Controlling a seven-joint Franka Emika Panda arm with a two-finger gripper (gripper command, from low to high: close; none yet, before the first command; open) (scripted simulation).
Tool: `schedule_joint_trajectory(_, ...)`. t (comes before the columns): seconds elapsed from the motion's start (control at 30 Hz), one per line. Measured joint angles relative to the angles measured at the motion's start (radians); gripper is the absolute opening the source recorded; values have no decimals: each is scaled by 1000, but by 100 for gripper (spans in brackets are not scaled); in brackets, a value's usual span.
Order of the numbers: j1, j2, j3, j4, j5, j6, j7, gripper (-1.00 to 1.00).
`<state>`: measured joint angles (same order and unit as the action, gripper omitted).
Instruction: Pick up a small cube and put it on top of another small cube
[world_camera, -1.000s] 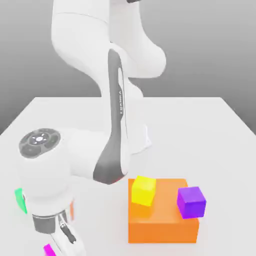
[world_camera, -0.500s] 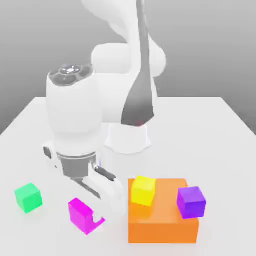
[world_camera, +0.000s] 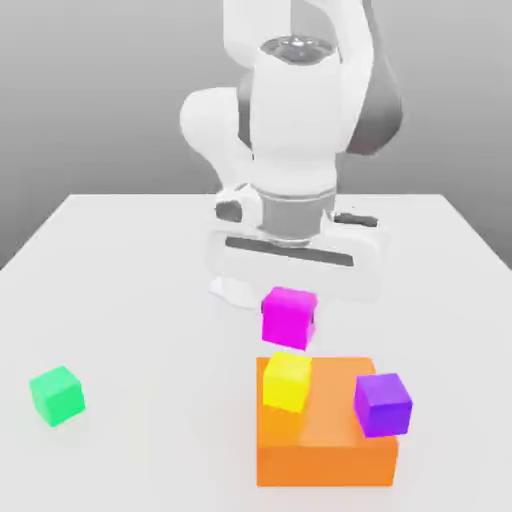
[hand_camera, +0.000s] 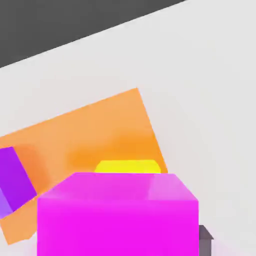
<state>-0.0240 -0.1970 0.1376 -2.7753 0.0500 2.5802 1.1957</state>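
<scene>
You've got the pink cube (world_camera: 289, 317) clamped in the pincer (world_camera: 290, 322), hanging just above the yellow cube (world_camera: 287, 381) on the orange block (world_camera: 325, 440), so square it over yellow, lower gently, then let go.

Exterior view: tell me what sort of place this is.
Most likely a simulated tabletop test scene: a plain white table against a blank grey backdrop, flat-coloured cubes like the green cube and orange block, and the gripper carrying the magenta cube above the yellow cube.
</scene>
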Motion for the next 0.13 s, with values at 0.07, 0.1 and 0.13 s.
schedule_joint_trajectory(0.07,1,29,-1,-7,-4,35,2,100)
schedule_joint_trajectory(0.1,1,29,-1,-7,-4,35,2,100)
schedule_joint_trajectory(0.13,1,29,-1,-7,-4,35,2,100)
